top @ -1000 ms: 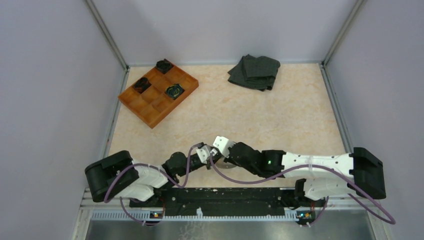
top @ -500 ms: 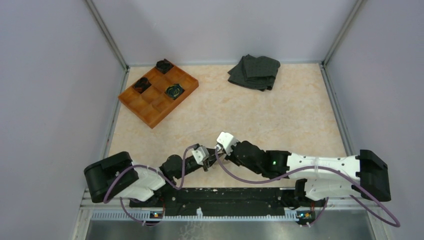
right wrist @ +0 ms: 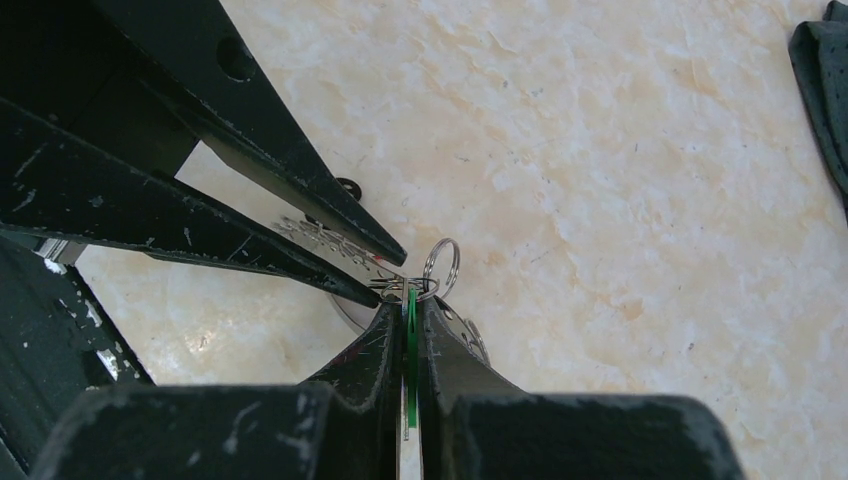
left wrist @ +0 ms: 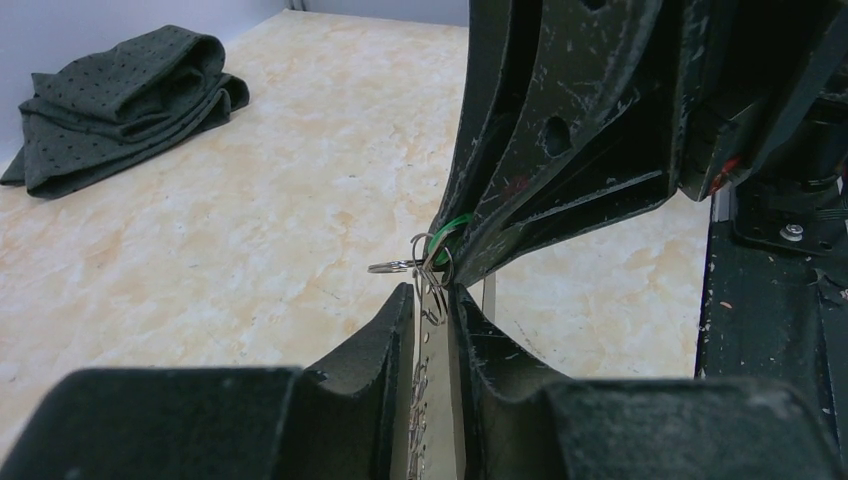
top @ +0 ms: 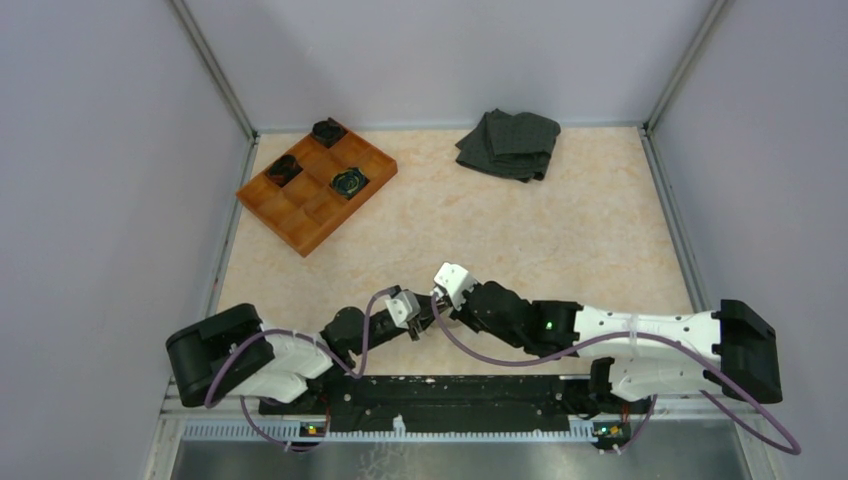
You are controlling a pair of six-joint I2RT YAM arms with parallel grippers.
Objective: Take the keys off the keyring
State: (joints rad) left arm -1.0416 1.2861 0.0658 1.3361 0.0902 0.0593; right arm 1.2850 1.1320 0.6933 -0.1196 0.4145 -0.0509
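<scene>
From above, the two arms are meeting low over the near middle of the table point(top: 570, 225). The left gripper point(top: 422, 322) and right gripper point(top: 440, 312) are pointing at each other, tips almost touching; the keyring between them is too small to make out here. An orange tray point(top: 300, 222) holding black round objects point(top: 350, 181) is sitting at the far left, and a dark folded cloth point(top: 510, 143) is lying at the far right.

In the left wrist view, the left gripper point(left wrist: 432, 295) is closing on a flat grey key point(left wrist: 430, 340) edge-on between its fingers. The keyring point(left wrist: 428, 250) is hanging just beyond its tips, above the table. The right gripper point(left wrist: 452, 250) is coming in from the right with a thin green piece point(left wrist: 456, 222) pinched at its tip. The cloth point(left wrist: 120, 105) is lying far off to the left.

In the right wrist view, the right gripper point(right wrist: 410, 308) is closing tightly on the green piece point(right wrist: 411, 340). The left gripper point(right wrist: 388, 278) is reaching in from the left, closing on the key point(right wrist: 325, 235), whose toothed edge and reddish mark are showing. The keyring point(right wrist: 457, 268) is standing upright just past both sets of tips.
</scene>
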